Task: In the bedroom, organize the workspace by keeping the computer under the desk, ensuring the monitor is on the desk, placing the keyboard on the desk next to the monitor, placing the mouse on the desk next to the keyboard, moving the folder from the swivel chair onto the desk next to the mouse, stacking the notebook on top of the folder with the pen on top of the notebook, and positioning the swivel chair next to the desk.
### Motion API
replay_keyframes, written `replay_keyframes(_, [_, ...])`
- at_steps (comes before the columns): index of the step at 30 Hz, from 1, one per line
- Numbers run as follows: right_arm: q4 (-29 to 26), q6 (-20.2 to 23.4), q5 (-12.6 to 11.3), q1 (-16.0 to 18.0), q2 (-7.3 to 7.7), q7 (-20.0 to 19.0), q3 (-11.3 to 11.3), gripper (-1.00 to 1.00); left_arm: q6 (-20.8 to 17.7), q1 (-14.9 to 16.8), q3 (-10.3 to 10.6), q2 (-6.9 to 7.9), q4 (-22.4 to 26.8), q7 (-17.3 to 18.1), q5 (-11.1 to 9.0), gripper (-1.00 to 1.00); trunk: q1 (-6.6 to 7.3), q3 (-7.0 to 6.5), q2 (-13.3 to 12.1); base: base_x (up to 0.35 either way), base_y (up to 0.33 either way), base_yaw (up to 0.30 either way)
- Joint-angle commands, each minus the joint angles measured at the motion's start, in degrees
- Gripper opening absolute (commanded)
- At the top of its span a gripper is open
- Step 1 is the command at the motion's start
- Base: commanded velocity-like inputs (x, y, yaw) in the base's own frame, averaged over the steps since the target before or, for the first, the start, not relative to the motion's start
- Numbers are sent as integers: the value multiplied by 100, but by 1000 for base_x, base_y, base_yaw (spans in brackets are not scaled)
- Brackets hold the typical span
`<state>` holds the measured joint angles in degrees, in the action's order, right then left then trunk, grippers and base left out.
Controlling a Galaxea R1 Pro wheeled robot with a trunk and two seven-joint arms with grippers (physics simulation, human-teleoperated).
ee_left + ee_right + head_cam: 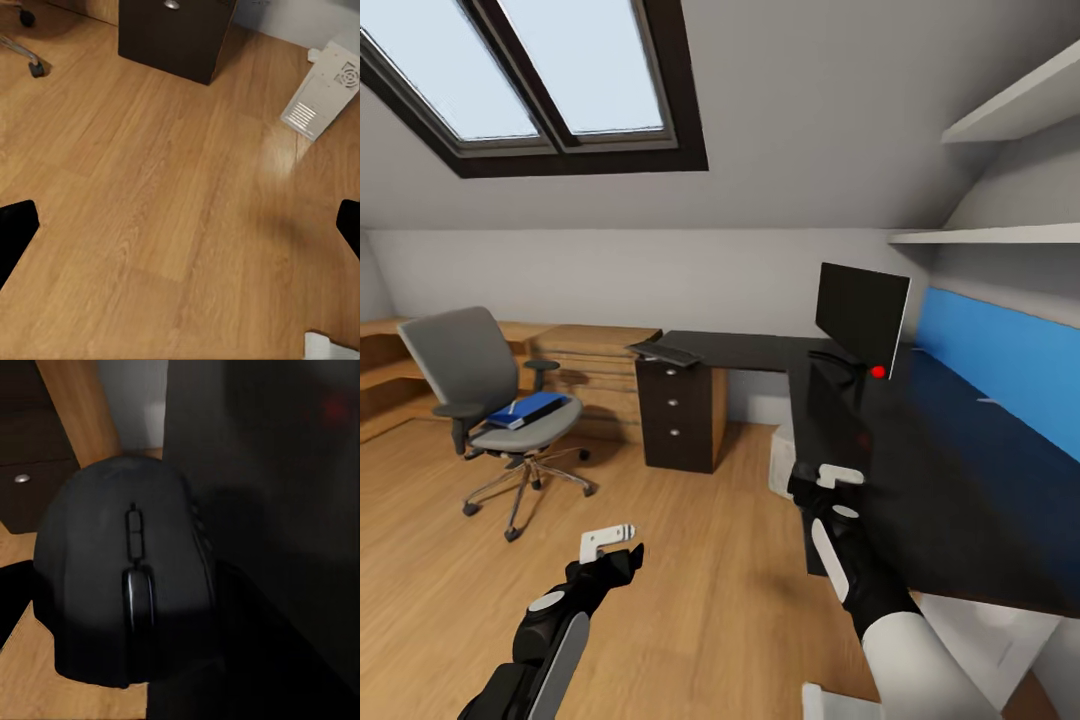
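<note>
Right end effector (838, 478) grips the mouse (124, 577) at the black counter (960, 480) edge; left end effector (608, 540) hangs wide apart, empty, over the floor. Risk: mouse clips the counter edge, slips, drops. Keyboard (665, 352) lies on the far wing, well apart from the monitor (862, 315).

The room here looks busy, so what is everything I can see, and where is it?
monitor: one, black, on the desk corner.
keyboard: one, grey, on the desk's left end.
desk: one, black, L-shaped, along the right wall.
swivel chair: one, grey, left on the floor.
folder: one, blue, on the chair seat.
computer: one, light grey, on the floor by the desk.
mouse: one, black, in the right gripper.
skylight: one, dark-framed, overhead.
shelves: two, white, upper right.
left gripper: open, over the floor.
right gripper: shut on the mouse, at the desk edge.
</note>
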<state>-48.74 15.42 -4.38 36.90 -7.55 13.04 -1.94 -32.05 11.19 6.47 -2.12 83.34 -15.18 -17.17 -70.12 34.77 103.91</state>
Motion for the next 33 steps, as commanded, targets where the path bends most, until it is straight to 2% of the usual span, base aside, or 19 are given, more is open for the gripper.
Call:
replay_keyframes(1, [-11, 17, -62, 2, -2, 23, -7, -100, -18, 4, -28, 1, 7, -50, -68, 100, -3, 7, 2, 294, 38, 0])
replay_keyframes(4, [-13, 14, -53, 2, -1, 23, -8, -100, -13, 5, -92, 1, 9, -47, -60, 100, 63, -47, -118, 317, 107, 0])
replay_keyframes(25, [-13, 5, -24, 2, 7, 23, -8, -100, -3, 6, -120, 1, 11, -64, -66, 100, 524, -424, -960, 321, 133, 0])
replay_keyframes(29, [-14, 5, -20, 2, 7, 23, -8, -100, -5, 4, -283, 0, 14, -47, -73, 100, 612, -496, -1121, 321, 130, 0])
replay_keyframes(33, [-15, 5, -19, 2, 8, 23, -8, -100, -10, 5, -362, 0, 13, -40, -75, 100, 700, -568, -1281, 321, 130, 0])
